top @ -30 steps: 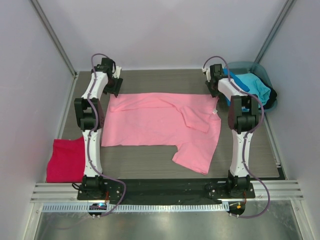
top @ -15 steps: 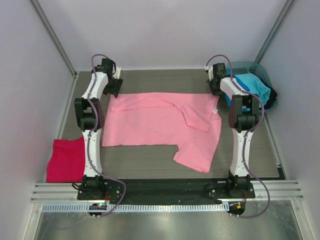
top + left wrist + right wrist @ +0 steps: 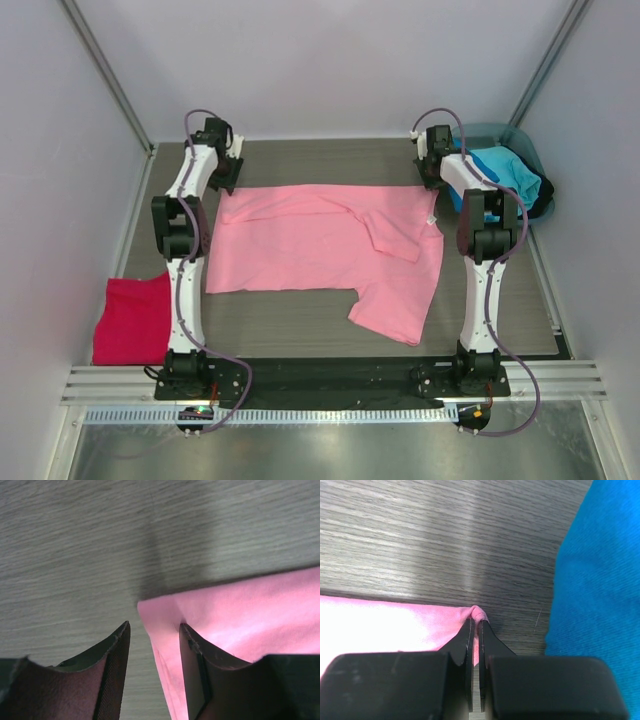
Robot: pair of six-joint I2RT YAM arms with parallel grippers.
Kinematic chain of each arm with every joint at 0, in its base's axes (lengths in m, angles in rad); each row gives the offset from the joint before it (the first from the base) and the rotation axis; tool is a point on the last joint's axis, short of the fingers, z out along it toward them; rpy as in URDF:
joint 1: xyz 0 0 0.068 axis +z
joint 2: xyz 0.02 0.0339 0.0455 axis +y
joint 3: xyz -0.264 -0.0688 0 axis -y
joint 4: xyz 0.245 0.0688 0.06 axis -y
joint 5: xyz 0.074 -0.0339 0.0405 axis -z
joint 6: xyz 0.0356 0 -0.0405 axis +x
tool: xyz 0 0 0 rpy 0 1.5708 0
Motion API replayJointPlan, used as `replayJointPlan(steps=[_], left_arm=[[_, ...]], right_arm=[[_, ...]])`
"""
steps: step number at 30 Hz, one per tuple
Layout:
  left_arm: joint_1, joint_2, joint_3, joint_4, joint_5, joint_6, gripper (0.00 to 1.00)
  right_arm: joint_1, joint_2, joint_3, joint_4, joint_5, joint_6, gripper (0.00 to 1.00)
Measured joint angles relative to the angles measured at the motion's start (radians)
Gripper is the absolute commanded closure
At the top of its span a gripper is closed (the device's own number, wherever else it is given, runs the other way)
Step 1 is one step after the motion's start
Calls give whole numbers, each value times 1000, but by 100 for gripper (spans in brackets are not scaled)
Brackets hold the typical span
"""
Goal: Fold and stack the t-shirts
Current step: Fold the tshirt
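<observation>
At the far left, at the near corner of the table (image 3: 285, 322), a crimson shirt (image 3: 133, 318) lies apart from the work and the left arm is right beside it. The left gripper (image 3: 153, 628) is at the far left corner of the light pink shirt (image 3: 320, 245). Its fingers are spread apart and straddle the corner, with cloth lying between them but not yet pinched. The pink shirt is spread across the middle of the table. Its body is mostly flat, one sleeve is folded over onto the body on the right, and a flap trails toward the near edge. At the far right corner the right gripper (image 3: 476, 624) is closed tight on a small tuck of the pink hem, which bunches up just past the fingertips. Farther right, the grey-teal tub (image 3: 527, 148) holds the blue and turquoise shirts (image 3: 505, 170), and the blue cloth reaches close to the right gripper. I judge the step in hand to be taking both far corners of the pink shirt so that a fold can begin. Only the right corner is secured. Next, the left fingers likely need to close on their corner, low enough to catch the cloth. Then both arms would need to lift together and carry the far edge toward the near one, keeping it level so the shirt does not skew or drag the loose sleeve.
</observation>
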Motion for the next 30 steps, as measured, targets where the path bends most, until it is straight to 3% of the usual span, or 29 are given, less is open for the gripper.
replayJointPlan(steps=[6,9,10,12,13,22,30], left_arm=[[0,51,50,2,2,0,60],[0,63,65,0,8,-1,70],[0,68,75,0,11,-2,81],[0,79,91,0,18,-5,88],[0,83,98,0,20,-4,99],[-1,77,86,16,11,-4,100],[17,-74,-22,18,-6,-3,100]], right_arm=[[0,0,-5,4,0,-1,99],[0,-2,-6,6,-1,-3,99],[0,-2,-6,6,-1,-4,99],[0,-2,-6,6,-2,-5,99],[0,-2,-6,6,-2,-5,99],[-2,-2,13,-10,-28,-3,99],[-3,-53,37,-31,-83,0,99]])
